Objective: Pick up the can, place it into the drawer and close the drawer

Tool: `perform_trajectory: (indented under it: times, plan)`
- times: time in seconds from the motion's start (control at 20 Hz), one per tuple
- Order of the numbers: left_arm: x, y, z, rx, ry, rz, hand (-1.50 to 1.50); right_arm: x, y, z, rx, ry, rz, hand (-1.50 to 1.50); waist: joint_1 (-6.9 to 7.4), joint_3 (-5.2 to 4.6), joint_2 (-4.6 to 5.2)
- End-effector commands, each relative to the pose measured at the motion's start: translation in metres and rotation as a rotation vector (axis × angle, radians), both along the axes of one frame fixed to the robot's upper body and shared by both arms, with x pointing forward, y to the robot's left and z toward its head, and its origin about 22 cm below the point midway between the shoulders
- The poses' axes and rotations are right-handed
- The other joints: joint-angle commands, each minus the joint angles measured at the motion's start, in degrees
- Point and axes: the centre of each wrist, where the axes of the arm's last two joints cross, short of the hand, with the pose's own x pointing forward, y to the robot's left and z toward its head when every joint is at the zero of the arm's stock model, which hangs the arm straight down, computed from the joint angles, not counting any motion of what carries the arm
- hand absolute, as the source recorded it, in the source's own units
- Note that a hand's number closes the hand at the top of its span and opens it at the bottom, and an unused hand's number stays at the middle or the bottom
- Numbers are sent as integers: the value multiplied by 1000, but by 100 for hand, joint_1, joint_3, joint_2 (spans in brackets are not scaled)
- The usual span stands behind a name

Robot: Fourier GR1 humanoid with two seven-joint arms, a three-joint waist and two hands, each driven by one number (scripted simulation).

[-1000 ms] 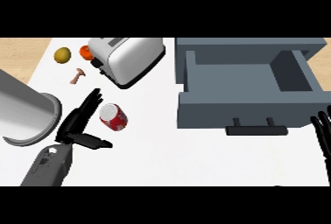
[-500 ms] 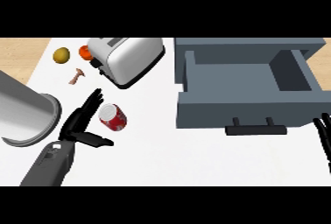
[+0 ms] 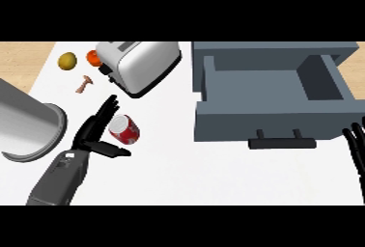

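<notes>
On white counter [image 3: 214, 173]: can [image 3: 125, 129], open drawer [image 3: 274, 96].

Bare counter [image 3: 185, 169] separates can [image 3: 125, 129] from open drawer [image 3: 271, 89].

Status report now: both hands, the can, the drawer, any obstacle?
Left hand open beside can, no grasp. Right hand open, resting at right edge. Drawer open. Nothing between can and drawer.

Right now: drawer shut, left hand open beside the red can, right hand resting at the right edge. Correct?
Not quite. The head view shows the drawer pulled open, not shut. The rest holds: left hand open beside the red can, right hand resting at the right edge.
</notes>
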Motion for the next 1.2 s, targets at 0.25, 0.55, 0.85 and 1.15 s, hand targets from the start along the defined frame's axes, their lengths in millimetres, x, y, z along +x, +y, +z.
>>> perform_trajectory:
  times: [0.25,0.55,0.85,1.15]
  plan:
    - [11,-26,-2,4,10,-31,-150,-2,-13,5,-4,3,23,-150,-24,0,8]
    - [6,-53,-11,-11,7,-82,-150,-7,-7,-8,5,3,4,-150,-17,1,7]
    - [27,-45,9,-79,0,-83,150,-12,-1,6,10,0,5,-150,-20,1,2]
    - [37,-67,18,-134,-13,-118,150,-20,-8,17,7,-4,11,-150,-38,0,5]
